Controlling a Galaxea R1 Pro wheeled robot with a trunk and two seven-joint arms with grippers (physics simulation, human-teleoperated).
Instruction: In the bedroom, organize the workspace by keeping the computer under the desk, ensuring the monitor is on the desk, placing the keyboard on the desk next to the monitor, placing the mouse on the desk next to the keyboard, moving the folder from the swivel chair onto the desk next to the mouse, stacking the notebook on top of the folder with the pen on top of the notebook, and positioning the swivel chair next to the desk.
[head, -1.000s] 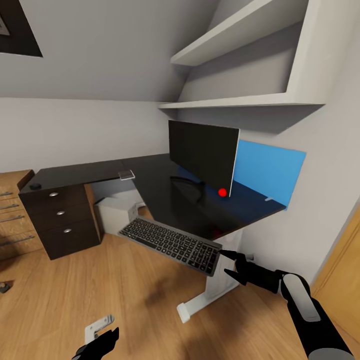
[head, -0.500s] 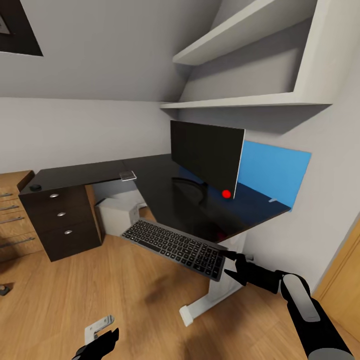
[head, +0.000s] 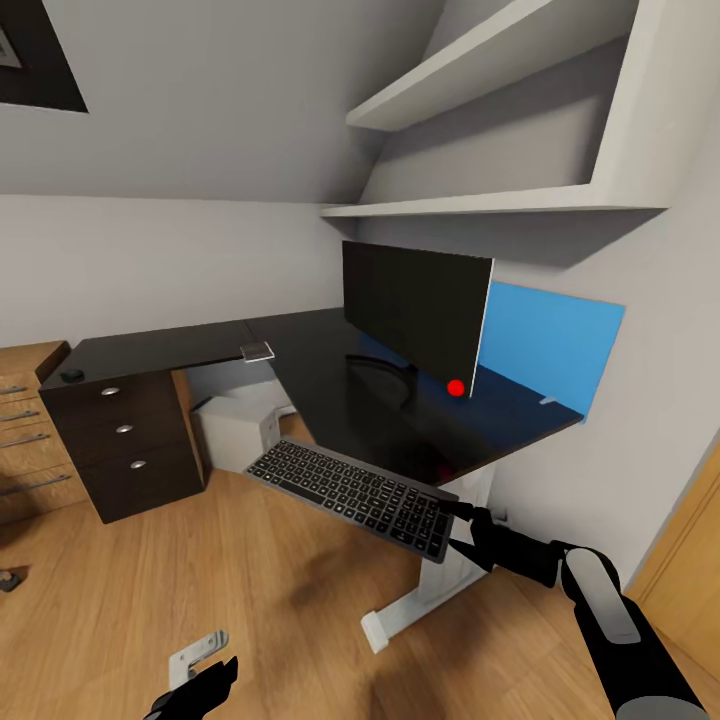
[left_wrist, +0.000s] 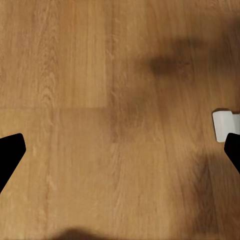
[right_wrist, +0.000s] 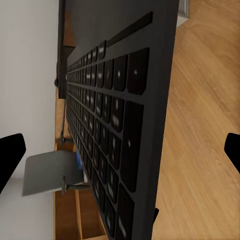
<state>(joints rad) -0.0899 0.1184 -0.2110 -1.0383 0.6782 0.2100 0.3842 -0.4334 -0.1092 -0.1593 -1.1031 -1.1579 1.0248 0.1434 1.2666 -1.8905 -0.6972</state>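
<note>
The right tool is open around the end of 1 keyboard, beside the bench edge. 1 monitor stands on the bench, 1 computer beneath. The left tool hangs wide open, holding nothing, over the floor.

— What's different since a second ago?

— The keyboard has shifted slightly rightward in your view, along with the desk.

— And the rest?

— The scene slid a little rightward; probably your head camera turning, not objects moving.
</note>
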